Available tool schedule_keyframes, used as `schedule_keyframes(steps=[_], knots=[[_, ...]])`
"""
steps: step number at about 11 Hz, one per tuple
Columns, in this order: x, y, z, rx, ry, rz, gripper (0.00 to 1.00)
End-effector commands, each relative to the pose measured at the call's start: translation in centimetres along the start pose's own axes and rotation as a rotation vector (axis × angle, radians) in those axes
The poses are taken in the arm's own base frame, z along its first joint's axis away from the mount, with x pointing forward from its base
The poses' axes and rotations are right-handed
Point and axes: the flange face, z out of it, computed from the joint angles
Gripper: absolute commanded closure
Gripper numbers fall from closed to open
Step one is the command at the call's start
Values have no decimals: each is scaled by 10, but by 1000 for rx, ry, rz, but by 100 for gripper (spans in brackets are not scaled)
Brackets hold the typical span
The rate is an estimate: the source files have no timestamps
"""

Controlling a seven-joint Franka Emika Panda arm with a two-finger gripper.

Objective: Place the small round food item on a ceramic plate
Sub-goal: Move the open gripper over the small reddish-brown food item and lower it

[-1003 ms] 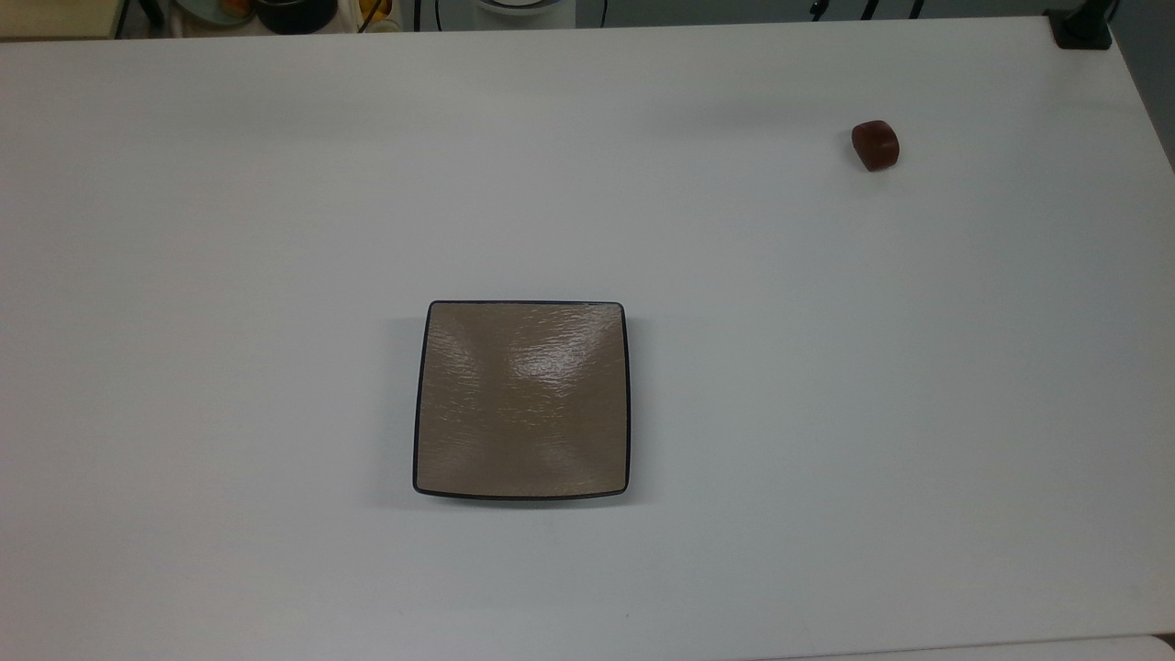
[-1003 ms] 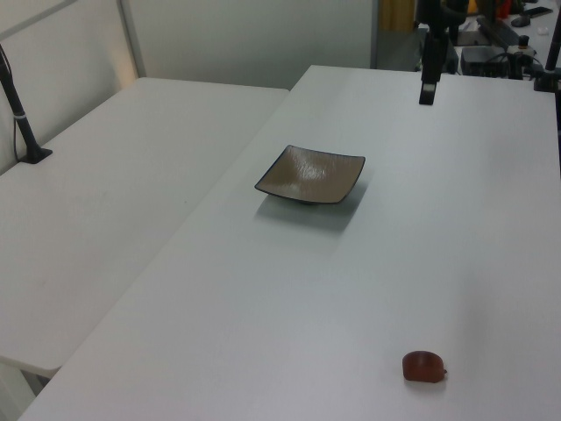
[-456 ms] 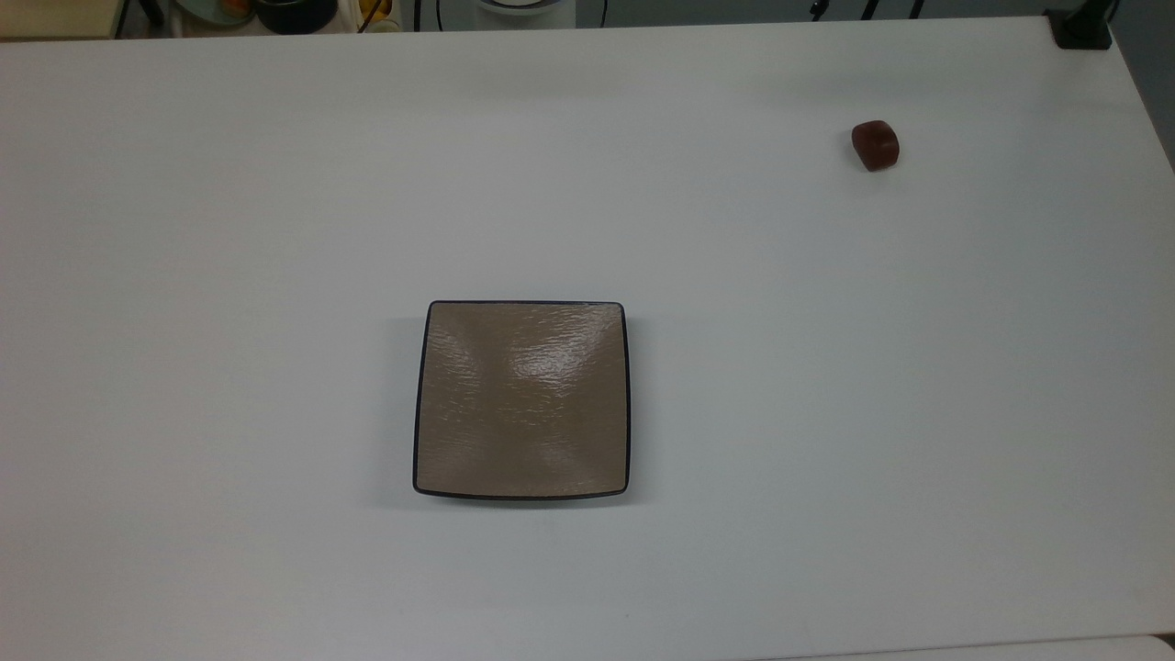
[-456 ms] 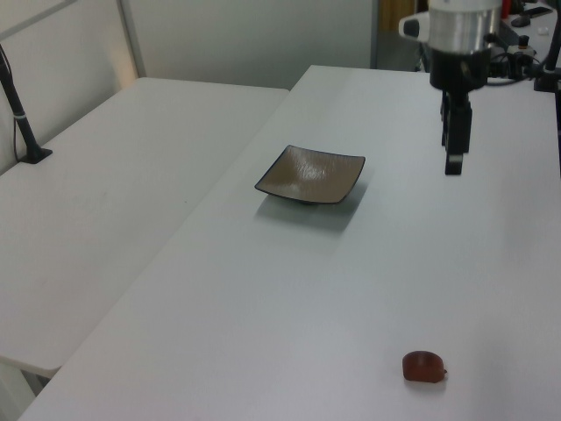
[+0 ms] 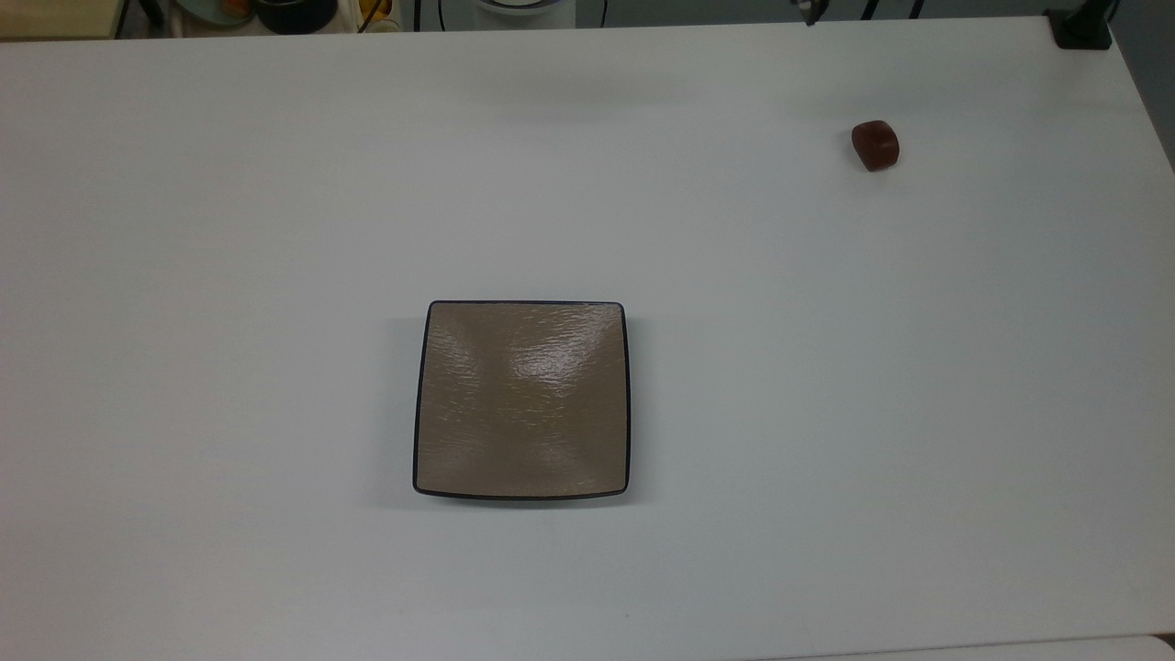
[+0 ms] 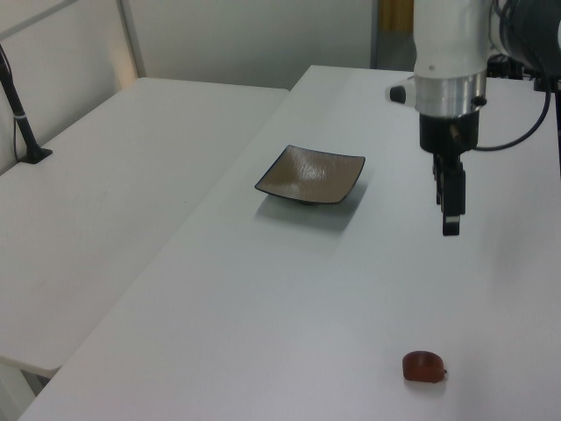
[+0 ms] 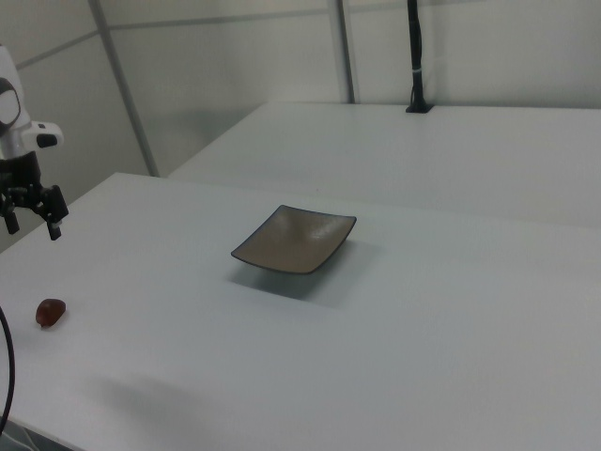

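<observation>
The small round food item point(image 5: 875, 145), a glossy dark reddish-brown lump, lies alone on the white table near the top view's right back corner. It also lies near the front in the left view point(image 6: 424, 367) and at the far left of the right view point(image 7: 51, 312). The ceramic plate point(image 5: 521, 399) is square and tan with a dark rim. It sits mid-table with nothing on it point(image 6: 310, 175) point(image 7: 294, 240). My gripper point(image 7: 33, 227) hangs in the air above the table, open and holding nothing. In the left view the gripper point(image 6: 450, 224) points straight down, beyond the lump and well above it.
A black clamp base point(image 5: 1083, 28) stands at the table's back right corner in the top view. Bowls and clutter point(image 5: 294, 13) sit past the back edge. A second white table point(image 6: 114, 167) adjoins on the left view's left, with a black post point(image 6: 22, 114) on it.
In the left view the arm has come down and nearer, closing on the food item. The plate and the food item have stayed put.
</observation>
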Motion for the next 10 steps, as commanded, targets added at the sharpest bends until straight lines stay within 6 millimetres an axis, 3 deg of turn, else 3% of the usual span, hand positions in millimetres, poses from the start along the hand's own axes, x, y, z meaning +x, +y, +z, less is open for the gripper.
schedule_keyframes(steps=[1,7,10], knots=[[10,-21,53,28,-34,-21,0],[15,-65,144,22,-26,6,0],[17,-77,177,-2,1,43,0]])
